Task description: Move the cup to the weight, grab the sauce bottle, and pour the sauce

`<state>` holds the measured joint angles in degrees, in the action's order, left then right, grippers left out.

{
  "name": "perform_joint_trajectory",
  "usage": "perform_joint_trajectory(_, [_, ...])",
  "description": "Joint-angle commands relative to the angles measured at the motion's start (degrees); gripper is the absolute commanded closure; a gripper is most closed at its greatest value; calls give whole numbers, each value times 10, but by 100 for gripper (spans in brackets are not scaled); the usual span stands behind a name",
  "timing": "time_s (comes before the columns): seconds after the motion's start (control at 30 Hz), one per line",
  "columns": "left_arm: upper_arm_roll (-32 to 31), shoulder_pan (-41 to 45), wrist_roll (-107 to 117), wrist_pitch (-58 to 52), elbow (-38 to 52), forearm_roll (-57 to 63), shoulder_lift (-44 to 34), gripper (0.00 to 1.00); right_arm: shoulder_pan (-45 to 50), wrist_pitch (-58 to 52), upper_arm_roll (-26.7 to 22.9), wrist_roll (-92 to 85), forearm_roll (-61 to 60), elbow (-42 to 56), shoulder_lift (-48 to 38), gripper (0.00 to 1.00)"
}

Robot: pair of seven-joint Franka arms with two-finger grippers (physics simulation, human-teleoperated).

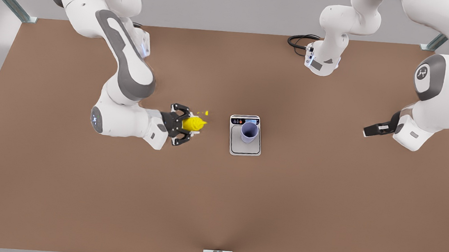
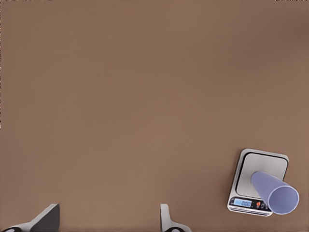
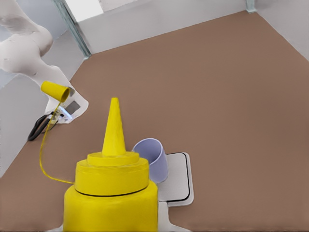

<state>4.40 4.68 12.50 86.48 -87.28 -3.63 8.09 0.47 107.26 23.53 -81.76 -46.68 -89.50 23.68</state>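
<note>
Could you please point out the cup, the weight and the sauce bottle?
cup (image 1: 249, 131), front view, rim opening.
weight (image 1: 245, 148), front view, bare steel plate.
sauce bottle (image 3: 114, 129), right wrist view, nozzle.

In the right wrist view, we lose the lower body of the sauce bottle (image 3: 110, 193) past the picture's edge, and it hides part of the weight (image 3: 179, 181) and the foot of the cup (image 3: 152, 158). The weight's display digits are too small for us to read in any view.
</note>
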Motion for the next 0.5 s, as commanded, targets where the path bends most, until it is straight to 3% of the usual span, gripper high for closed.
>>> perform_joint_trajectory(0.0, [0,2,0,0,0,0,0,0,-14,-16,6,-16,-8,0,2,52])
perform_joint_trajectory(0.27, [0,2,0,0,0,1,3,0,-151,-166,6,-308,-94,-1,113,52])
perform_joint_trajectory(0.47, [0,2,1,0,0,1,3,0,-118,-166,4,-501,-214,6,249,53])
